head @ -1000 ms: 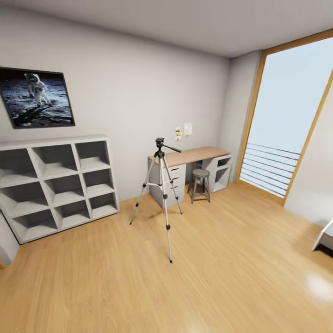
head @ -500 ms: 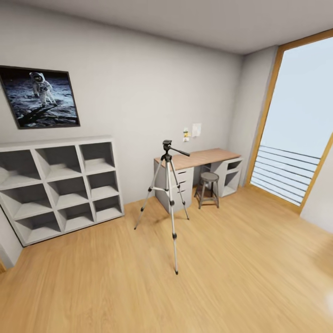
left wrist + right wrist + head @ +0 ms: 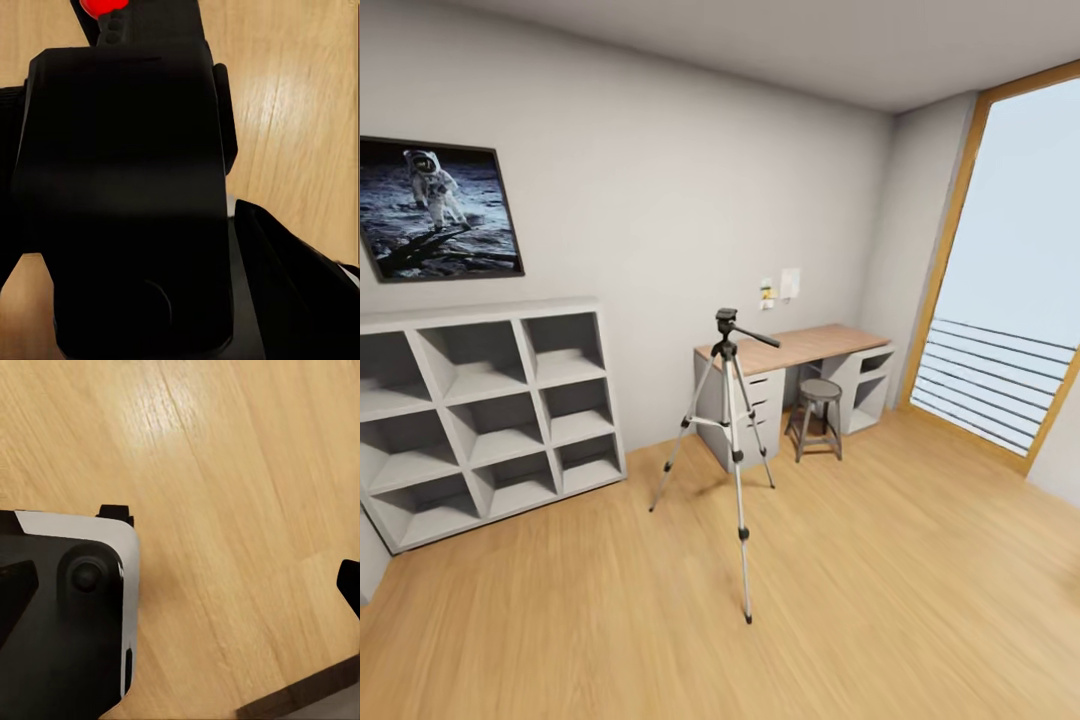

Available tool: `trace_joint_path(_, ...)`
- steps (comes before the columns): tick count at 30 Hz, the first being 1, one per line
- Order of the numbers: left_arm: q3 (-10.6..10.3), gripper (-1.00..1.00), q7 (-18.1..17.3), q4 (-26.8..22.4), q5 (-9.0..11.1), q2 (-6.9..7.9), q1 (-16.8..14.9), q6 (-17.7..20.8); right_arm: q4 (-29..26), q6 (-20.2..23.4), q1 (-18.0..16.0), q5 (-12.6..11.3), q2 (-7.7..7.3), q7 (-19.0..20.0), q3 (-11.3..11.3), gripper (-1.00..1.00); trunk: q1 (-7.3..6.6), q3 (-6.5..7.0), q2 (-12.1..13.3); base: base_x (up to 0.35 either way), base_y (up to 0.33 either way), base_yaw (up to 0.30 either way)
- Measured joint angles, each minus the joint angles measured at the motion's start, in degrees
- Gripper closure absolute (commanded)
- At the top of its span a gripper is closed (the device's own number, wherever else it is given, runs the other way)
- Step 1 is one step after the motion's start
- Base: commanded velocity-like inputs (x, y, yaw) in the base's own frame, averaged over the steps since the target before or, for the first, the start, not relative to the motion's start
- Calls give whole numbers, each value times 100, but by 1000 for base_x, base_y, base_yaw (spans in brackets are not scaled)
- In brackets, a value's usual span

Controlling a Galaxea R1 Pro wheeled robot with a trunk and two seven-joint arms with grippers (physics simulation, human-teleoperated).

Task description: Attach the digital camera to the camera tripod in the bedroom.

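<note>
The camera tripod (image 3: 734, 440) stands on the light wood floor in the middle of the bedroom, in front of the desk. It has silver-grey legs, and its black head (image 3: 727, 321) has a pan handle pointing right. In the left wrist view a black boxy body with a red spot, the digital camera (image 3: 127, 187), sits right against the lens. My left gripper is shut on it, and one dark finger (image 3: 296, 289) shows beside it. In the right wrist view my right gripper (image 3: 180, 585) is open over bare floor, holding nothing.
A wood-topped desk (image 3: 815, 343) with grey drawers stands against the back wall, with a round stool (image 3: 819, 398) before it. A grey cube shelf (image 3: 485, 410) lines the left wall under an astronaut poster (image 3: 435, 210). A tall wood-framed window (image 3: 1010, 290) is on the right. My base (image 3: 67, 615) shows below the right gripper.
The whole head view has shifted, so the camera moved: the tripod, desk and stool now sit slightly right and lower and look a little nearer. The bed corner has left the picture.
</note>
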Motion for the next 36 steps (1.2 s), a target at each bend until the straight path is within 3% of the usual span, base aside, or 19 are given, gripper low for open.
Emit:
trace_joint_path(21,0,100,0,-4,-8,2,0,26,0,-2,2,-14,-10,-7,0,-100,0,0,0,332,113,-1)
trace_joint_path(36,-1,100,1,0,-10,1,-1,26,-2,-8,4,-5,22,-6,0,-100,0,0,0,332,114,-194)
